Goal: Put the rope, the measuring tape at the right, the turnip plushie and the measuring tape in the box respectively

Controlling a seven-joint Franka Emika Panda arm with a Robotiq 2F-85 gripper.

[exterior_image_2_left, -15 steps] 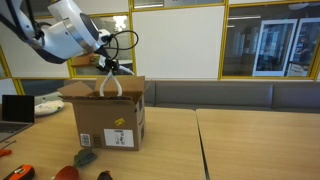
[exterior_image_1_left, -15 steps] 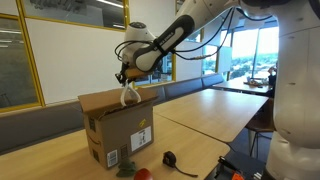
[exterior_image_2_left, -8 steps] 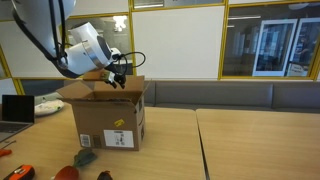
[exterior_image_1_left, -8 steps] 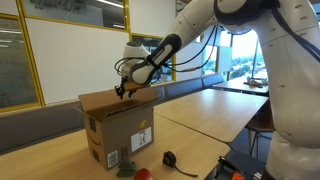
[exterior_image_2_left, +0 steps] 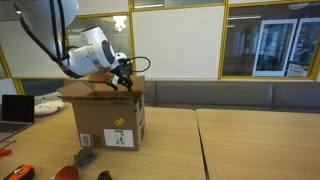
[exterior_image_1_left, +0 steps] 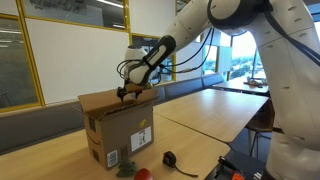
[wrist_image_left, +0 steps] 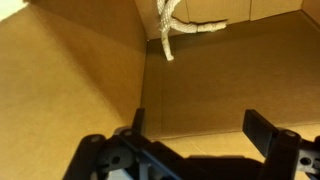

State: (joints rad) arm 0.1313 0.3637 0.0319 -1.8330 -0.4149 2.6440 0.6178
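Note:
The brown cardboard box stands on the table with its flaps up. My gripper hangs just above its open top. In the wrist view the gripper is open, with nothing between its dark fingers. Below it the white rope lies loose on the box floor, near the far wall. A black measuring tape lies on the table in front of the box. The turnip plushie, red with green leaves, is at the box's foot.
Several small items lie on the table before the box. A laptop stands at one side. A padded bench and glass walls run behind the tables. The robot's white base fills one side of an exterior view.
The gripper, holding the rope above the box a second ago, has come down to the opening and opened. The rope has dropped into the box.

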